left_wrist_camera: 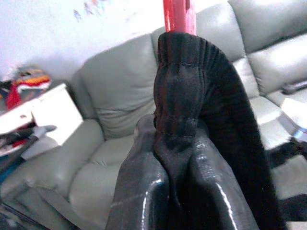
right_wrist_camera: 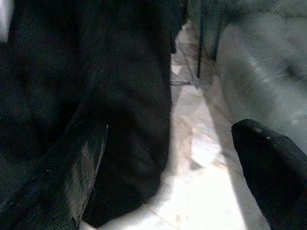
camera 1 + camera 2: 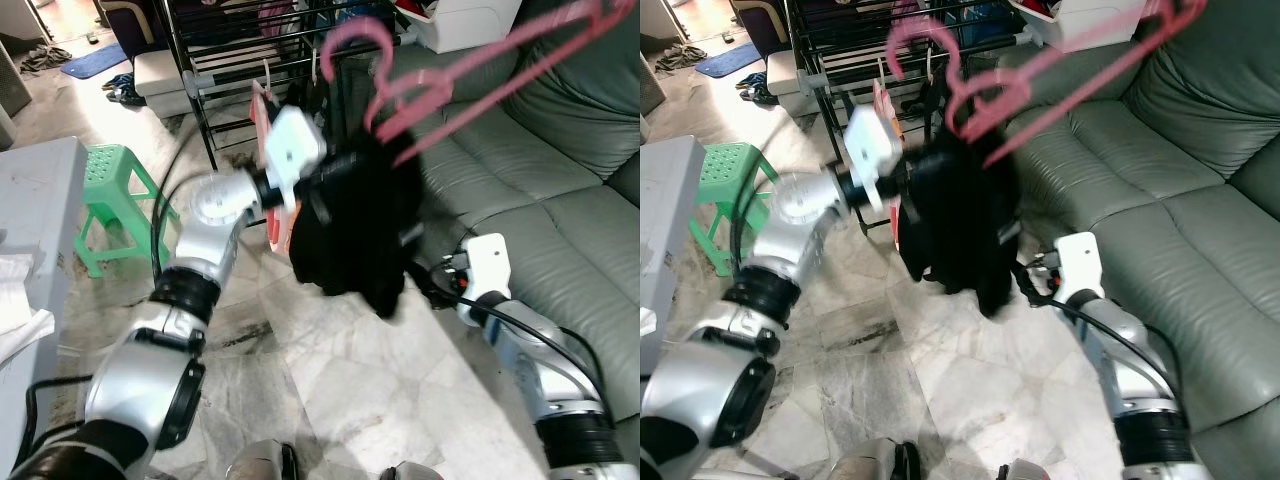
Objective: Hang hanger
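A pink hanger [image 3: 447,76] tilts up and to the right in front of the black drying rack [image 3: 226,62], blurred by motion. A black garment [image 3: 362,222] hangs from it. My left gripper [image 3: 328,178] is raised at the garment's upper left. In the left wrist view it [image 1: 173,140] is shut on the garment's ribbed edge [image 1: 184,81], with the red hanger [image 1: 178,14] just above. My right gripper [image 3: 436,268] is low by the garment's lower right edge. In the right wrist view it [image 2: 172,134] is open beside the dark cloth [image 2: 96,86].
A grey-green sofa [image 3: 560,190] runs along the right. Behind the garment, the rack carries other clothes. A green stool [image 3: 108,190] and a grey cabinet [image 3: 40,220] stand on the left. A white box [image 3: 468,22] sits beside the sofa's far arm.
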`<state>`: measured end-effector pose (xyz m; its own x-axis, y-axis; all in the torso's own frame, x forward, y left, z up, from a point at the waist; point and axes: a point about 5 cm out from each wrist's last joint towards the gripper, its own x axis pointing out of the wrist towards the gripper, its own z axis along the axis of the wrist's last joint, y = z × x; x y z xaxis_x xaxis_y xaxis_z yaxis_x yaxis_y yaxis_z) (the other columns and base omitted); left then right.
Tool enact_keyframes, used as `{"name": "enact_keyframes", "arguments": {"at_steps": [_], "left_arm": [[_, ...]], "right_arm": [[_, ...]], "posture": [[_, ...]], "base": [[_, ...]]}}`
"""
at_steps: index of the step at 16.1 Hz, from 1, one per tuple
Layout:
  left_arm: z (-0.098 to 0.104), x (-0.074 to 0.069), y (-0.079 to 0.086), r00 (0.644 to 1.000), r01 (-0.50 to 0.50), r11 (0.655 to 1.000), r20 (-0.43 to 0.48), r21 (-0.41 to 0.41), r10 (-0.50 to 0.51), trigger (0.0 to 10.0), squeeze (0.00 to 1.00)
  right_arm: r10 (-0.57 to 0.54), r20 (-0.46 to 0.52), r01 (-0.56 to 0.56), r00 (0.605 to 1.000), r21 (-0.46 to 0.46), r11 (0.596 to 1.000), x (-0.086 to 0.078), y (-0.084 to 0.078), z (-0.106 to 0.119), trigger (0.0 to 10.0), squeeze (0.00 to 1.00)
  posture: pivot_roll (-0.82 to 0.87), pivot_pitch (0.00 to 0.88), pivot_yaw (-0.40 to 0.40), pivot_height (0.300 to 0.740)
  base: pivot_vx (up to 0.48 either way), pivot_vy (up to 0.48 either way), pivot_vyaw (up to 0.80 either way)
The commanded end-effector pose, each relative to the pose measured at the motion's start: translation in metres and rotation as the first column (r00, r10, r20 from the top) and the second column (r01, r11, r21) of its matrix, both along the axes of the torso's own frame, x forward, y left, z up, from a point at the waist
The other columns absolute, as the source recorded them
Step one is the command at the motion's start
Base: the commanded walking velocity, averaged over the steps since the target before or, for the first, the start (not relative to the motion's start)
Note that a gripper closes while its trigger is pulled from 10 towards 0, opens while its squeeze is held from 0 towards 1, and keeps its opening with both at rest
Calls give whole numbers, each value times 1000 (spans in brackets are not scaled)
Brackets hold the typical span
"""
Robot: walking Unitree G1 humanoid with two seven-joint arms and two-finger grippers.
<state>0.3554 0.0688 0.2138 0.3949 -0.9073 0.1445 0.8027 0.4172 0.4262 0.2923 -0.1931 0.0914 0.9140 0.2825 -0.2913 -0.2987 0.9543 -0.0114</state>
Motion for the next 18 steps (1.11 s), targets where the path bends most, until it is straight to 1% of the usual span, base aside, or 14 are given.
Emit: {"name": "enact_keyframes", "arguments": {"at_steps": [1,2,3,5,6,7,9,10,12,13,14,16,17,18], "left_arm": [[12,-4,-1,998,24,1000,56,2,-24,0,0],[8,-4,0,998,18,999,61,29,-19,0,0],[7,-4,0,998,16,999,63,38,-19,0,0],[2,-2,4,998,-9,998,63,55,5,0,0],[3,-2,5,997,-20,998,74,62,15,0,0],[3,-3,5,997,-21,998,77,66,15,0,0],[3,-5,2,997,2,998,74,59,-6,0,0],[7,-6,-1,997,9,999,82,52,-13,0,0],[11,-7,-5,995,15,999,99,51,-20,0,0],[9,-6,-4,995,2,997,103,73,-10,0,0],[6,-5,-1,994,-16,996,107,93,6,0,0],[3,-6,-1,995,-13,995,103,96,3,0,0],[5,-10,-6,994,14,997,105,79,-23,0,0],[8,-12,-8,994,27,997,104,67,-34,0,0]], "right_arm": [[28,31,-29,999,17,999,5,4,8,10000,0],[65,56,-67,996,31,997,4,7,13,10000,0],[77,65,-79,995,35,996,4,8,14,10000,0],[152,92,-157,984,50,986,-6,6,20,10000,0],[193,119,-203,974,75,976,-11,5,24,10000,0],[208,134,-219,969,78,973,-13,5,27,10000,0],[202,147,-215,968,83,973,-12,5,27,10000,0],[191,149,-203,970,68,977,-10,5,26,10000,0],[215,178,-233,960,88,968,-8,13,30,10000,0],[233,209,-256,950,90,962,-6,16,36,10000,0],[234,220,-260,947,97,961,-5,16,39,10000,0],[217,235,-245,948,99,964,-3,13,42,10000,0],[191,209,-210,959,72,975,2,9,36,10000,0],[188,216,-207,958,70,976,4,10,37,10000,0]], "posture": [[-57,11,64,740],[-59,10,65,740],[-59,10,65,740],[-61,10,65,740],[-63,11,65,740],[-65,11,66,740],[-65,11,66,740],[-65,8,67,740],[-61,7,66,740],[-54,4,64,740],[-55,3,64,740],[-59,4,65,740],[-60,4,63,740],[-59,2,62,740]], "base": [[0,0,0],[0,0,0],[0,0,0],[0,0,0],[0,0,0],[0,0,0],[0,0,0],[0,0,0],[0,0,0],[0,0,0],[0,0,0],[0,0,0],[0,0,0],[0,0,0]]}}
